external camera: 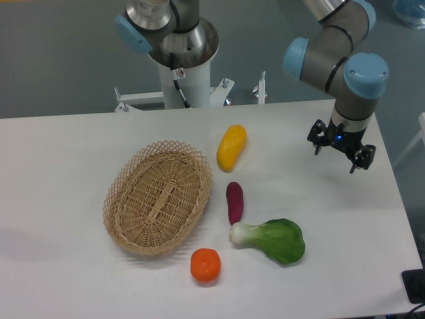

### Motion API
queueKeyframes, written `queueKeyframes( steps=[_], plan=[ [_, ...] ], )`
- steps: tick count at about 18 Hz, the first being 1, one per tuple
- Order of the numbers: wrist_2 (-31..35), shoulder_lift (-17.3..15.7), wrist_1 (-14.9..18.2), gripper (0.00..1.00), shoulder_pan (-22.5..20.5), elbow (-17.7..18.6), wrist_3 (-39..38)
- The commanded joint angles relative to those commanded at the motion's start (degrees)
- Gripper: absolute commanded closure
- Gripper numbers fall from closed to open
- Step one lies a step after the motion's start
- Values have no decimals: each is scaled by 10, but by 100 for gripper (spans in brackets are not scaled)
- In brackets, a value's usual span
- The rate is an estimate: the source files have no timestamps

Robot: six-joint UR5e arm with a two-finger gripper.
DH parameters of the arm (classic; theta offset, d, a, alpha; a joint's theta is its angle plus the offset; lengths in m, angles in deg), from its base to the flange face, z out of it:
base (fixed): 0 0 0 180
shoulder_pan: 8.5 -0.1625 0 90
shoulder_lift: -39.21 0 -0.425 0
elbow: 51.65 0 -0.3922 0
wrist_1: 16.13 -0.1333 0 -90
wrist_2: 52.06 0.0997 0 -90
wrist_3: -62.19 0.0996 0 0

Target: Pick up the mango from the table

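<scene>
The mango (231, 147) is a smooth yellow oval fruit lying on the white table (66, 173), just right of the basket's far rim. My gripper (340, 159) hangs over the table's right side, well to the right of the mango and apart from it. Its two dark fingers point down with a gap between them, and nothing is held.
A wicker basket (158, 197) sits left of centre. A dark purple vegetable (234, 202) lies below the mango. A green leafy bok choy (273, 239) and a round orange fruit (205, 265) lie nearer the front. The arm's base (182, 60) stands behind the table.
</scene>
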Motion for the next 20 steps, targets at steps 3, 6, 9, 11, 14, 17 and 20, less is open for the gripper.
queueKeyframes(
  steps=[3, 6, 9, 11, 14, 17, 20],
  plan=[
    [0, 0, 0, 0, 1, -1, 0],
    [-1, -3, -1, 0, 2, -1, 4],
    [-10, -3, -5, 0, 2, 1, -2],
    [-21, -4, -7, 0, 3, 10, -19],
    [-43, -4, -6, 0, 5, 15, -72],
    [-53, -5, -6, 0, 7, 33, -103],
    [-52, -25, -4, 0, 17, 56, -127]
  ],
)
